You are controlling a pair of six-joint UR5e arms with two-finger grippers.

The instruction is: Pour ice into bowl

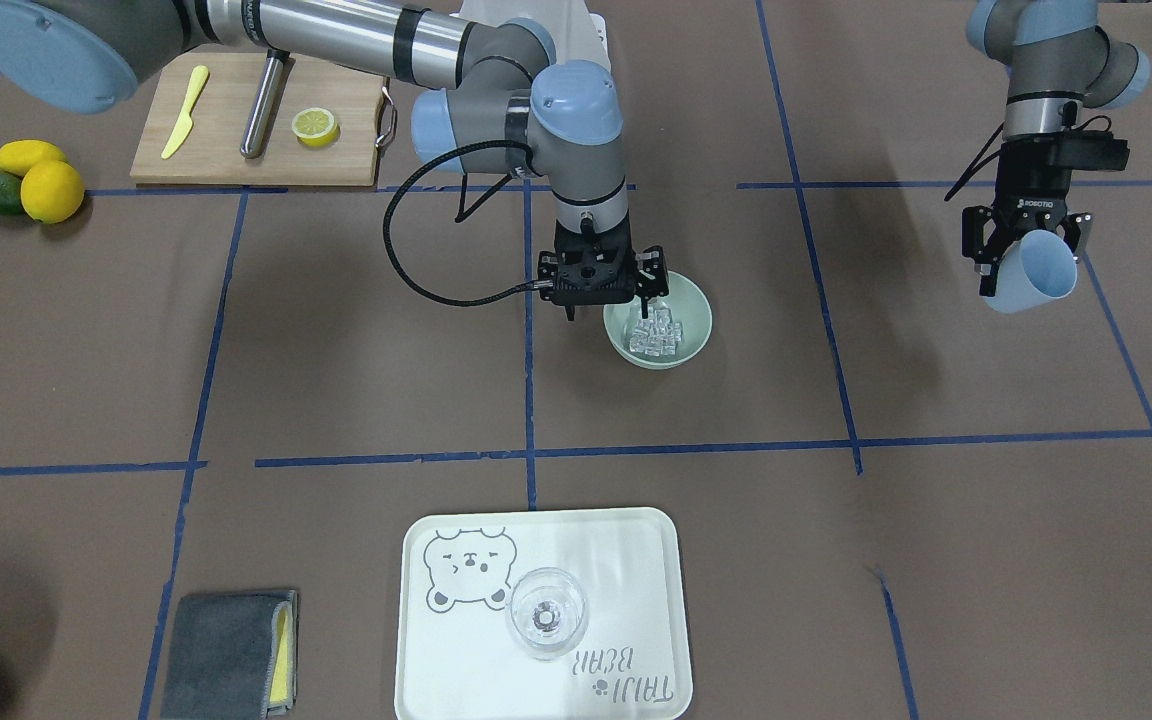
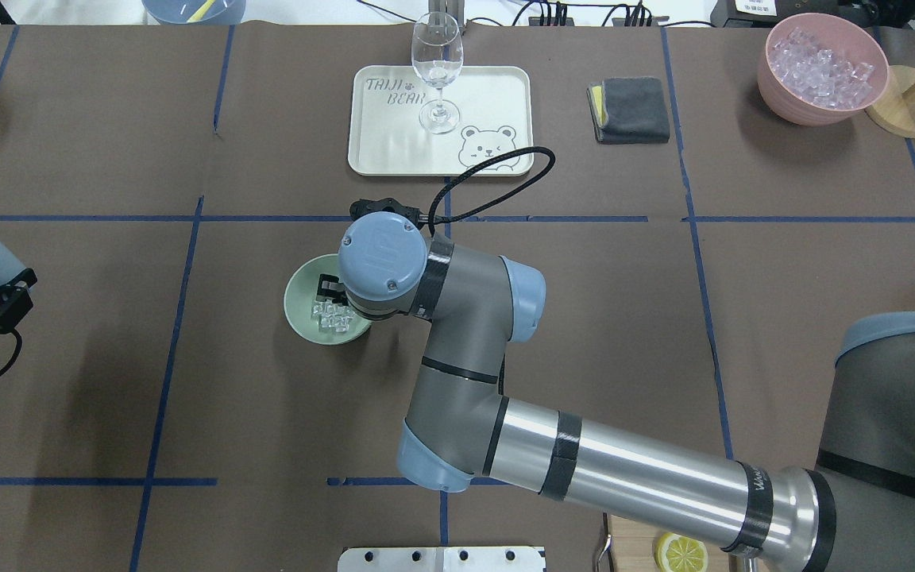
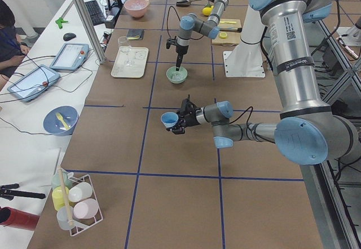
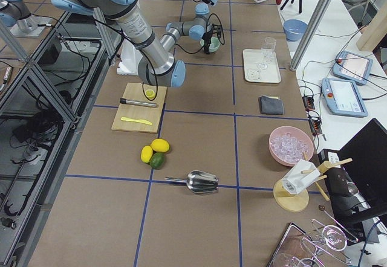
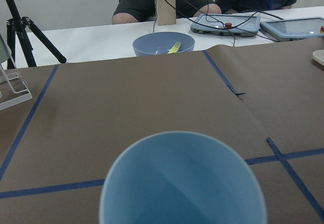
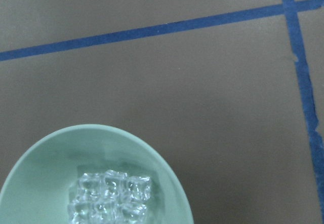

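Pouring looks finished: the heap of clear glassy ice cubes (image 1: 658,335) sits in the round sage-green plastic bowl (image 1: 699,312), the left gripper (image 1: 1028,257) clamps the empty light blue cup (image 1: 1041,278) well aside, and the right gripper (image 1: 610,305), jaws spread astride the bowl's rim, is about to close on it

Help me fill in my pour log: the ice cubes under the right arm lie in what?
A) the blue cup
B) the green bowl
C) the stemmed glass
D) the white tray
B: the ice lies heaped inside the green bowl, just below the right gripper, while the blue cup is held off to the side by the left gripper.
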